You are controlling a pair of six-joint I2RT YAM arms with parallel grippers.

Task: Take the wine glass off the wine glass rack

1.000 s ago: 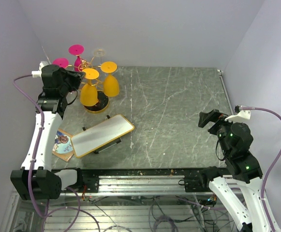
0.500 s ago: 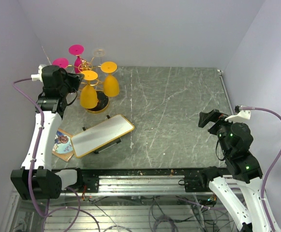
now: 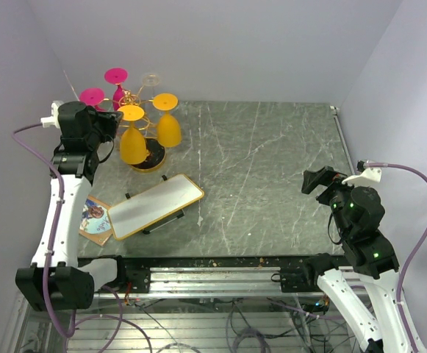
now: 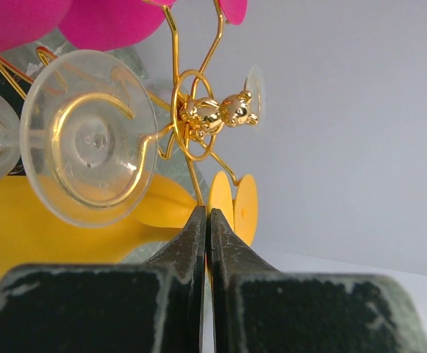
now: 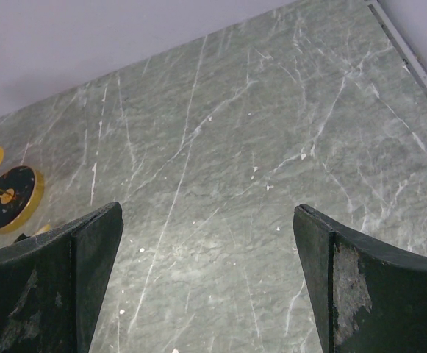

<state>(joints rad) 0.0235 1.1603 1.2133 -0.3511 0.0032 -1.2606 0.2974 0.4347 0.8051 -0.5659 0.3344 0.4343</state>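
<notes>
The wine glass rack (image 3: pixel 130 97), gold wire on a round black base, stands at the table's far left. Two pink glasses (image 3: pixel 115 76), two clear glasses (image 3: pixel 151 79) and two yellow glasses hang on it upside down. My left gripper (image 3: pixel 119 118) is shut on the stem of the nearer yellow wine glass (image 3: pixel 134 143). In the left wrist view the shut gripper (image 4: pixel 206 217) sits between the yellow bowl (image 4: pixel 66 220) and its foot (image 4: pixel 231 202), under the rack's gold knot (image 4: pixel 213 114) and a clear glass's foot (image 4: pixel 88 136). My right gripper (image 3: pixel 317 180) is open and empty above bare table (image 5: pixel 206 213).
A white board with a gold frame (image 3: pixel 156 204) lies near the front left, with a small picture booklet (image 3: pixel 95 219) beside it. The second yellow glass (image 3: pixel 167 121) hangs just right of the held one. Walls stand close behind and left of the rack.
My left gripper has shifted slightly left, and the yellow glass it holds has moved left with it. The right arm has not moved.
</notes>
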